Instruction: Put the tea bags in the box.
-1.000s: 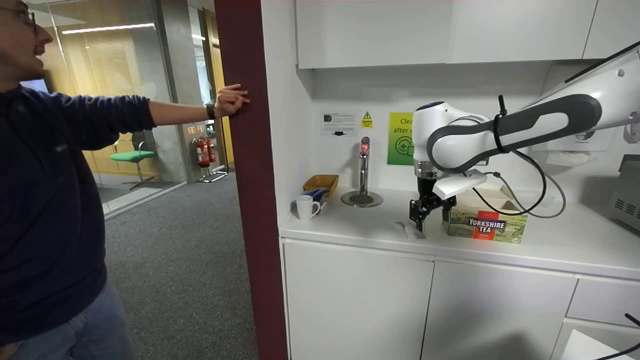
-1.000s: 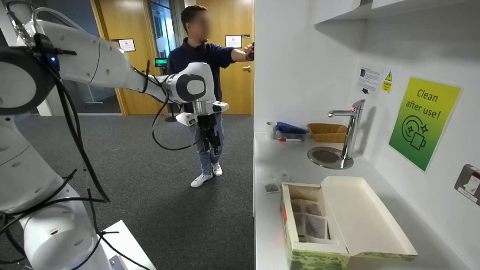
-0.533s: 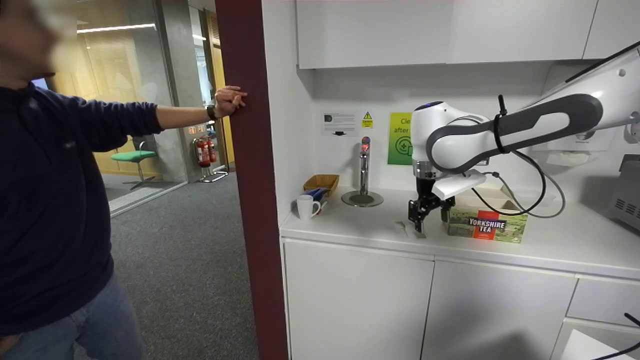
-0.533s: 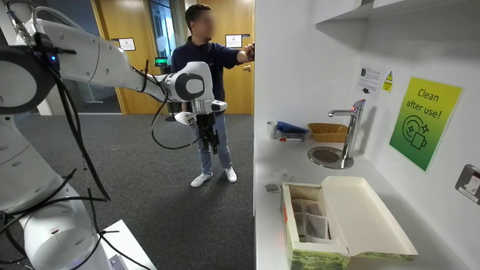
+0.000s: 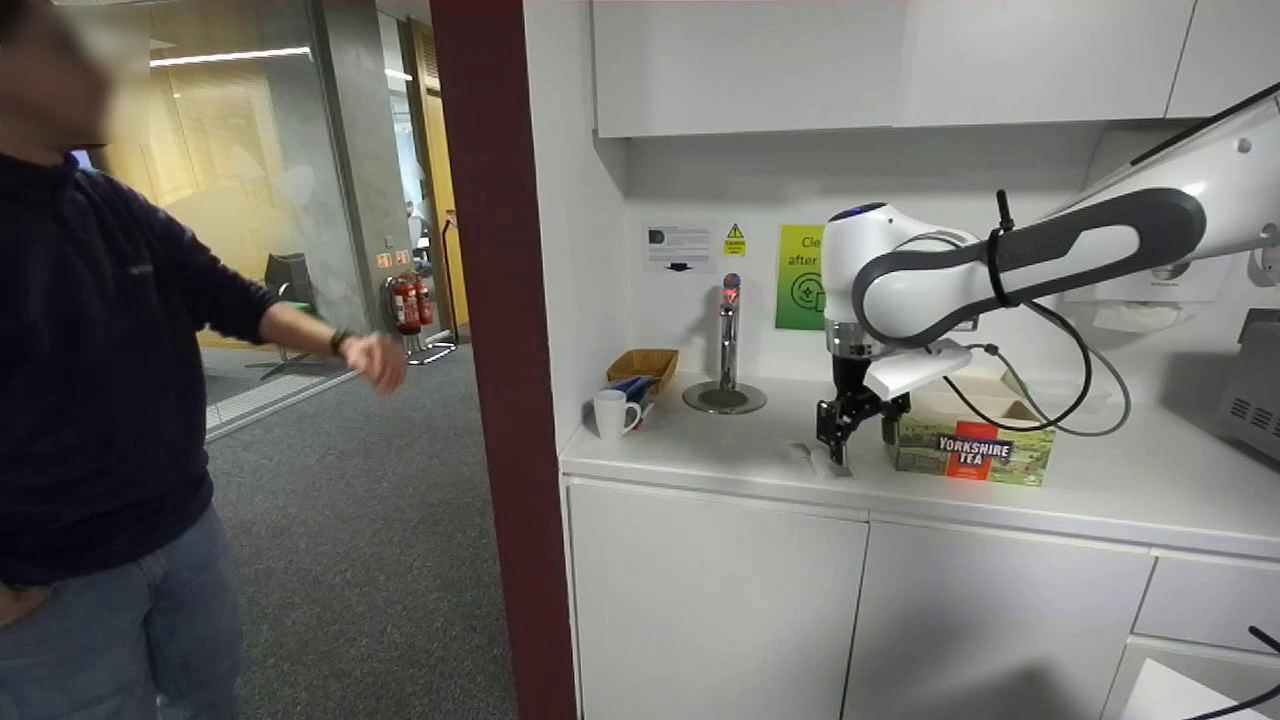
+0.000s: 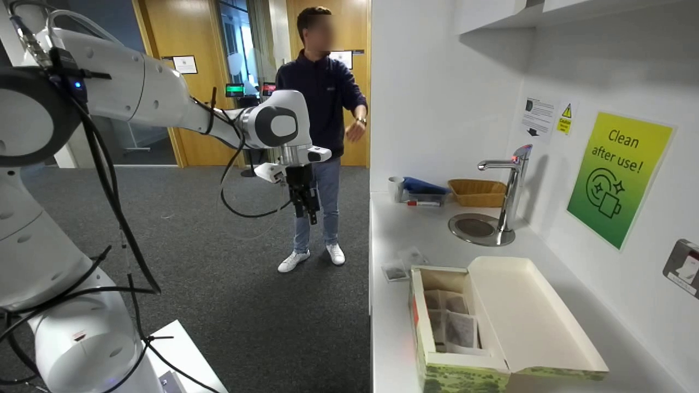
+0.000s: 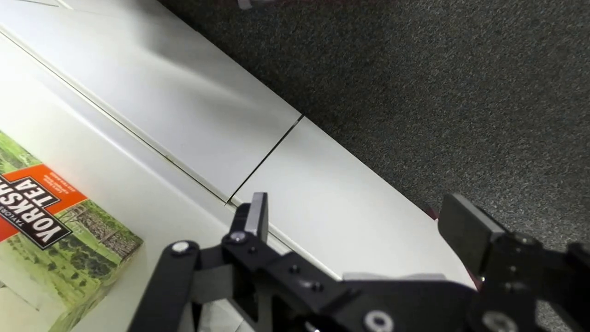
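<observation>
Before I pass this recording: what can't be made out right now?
Man's face: blurred in both exterior views.
Wall notice: wording too small in both exterior views.
Anything beneath the tea bags in the box: hidden by them in an exterior view.
Grey appliance: cut off by an exterior view's right edge.

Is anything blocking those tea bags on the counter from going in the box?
The box itself: its end wall faces the loose tea bags, so they'd probably need lifting over. Nothing else visible blocks them; the lid is folded open.
</observation>
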Controlling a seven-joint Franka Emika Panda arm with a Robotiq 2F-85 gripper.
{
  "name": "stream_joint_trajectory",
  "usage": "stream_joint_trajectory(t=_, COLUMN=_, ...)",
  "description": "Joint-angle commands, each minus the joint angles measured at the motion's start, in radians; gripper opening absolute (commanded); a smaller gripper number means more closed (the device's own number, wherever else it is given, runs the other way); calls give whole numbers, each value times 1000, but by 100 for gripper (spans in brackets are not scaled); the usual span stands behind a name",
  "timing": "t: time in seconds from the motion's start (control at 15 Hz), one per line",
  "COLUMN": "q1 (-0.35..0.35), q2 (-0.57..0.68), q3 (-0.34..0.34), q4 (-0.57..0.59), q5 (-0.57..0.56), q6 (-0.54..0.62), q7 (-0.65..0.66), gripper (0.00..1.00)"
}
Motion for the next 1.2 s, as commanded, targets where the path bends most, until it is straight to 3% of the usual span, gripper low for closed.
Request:
stream_joint_trajectory(t=0.0, q1=7, q2=0, q3=-6, q4=2, q5=-1, q6=-3, q7=0, gripper=100)
stream_joint_trajectory(t=1.13, q1=4, q2=18, q3=-8, q4=15, q5=-6, q6=-2, q7=1, gripper=100)
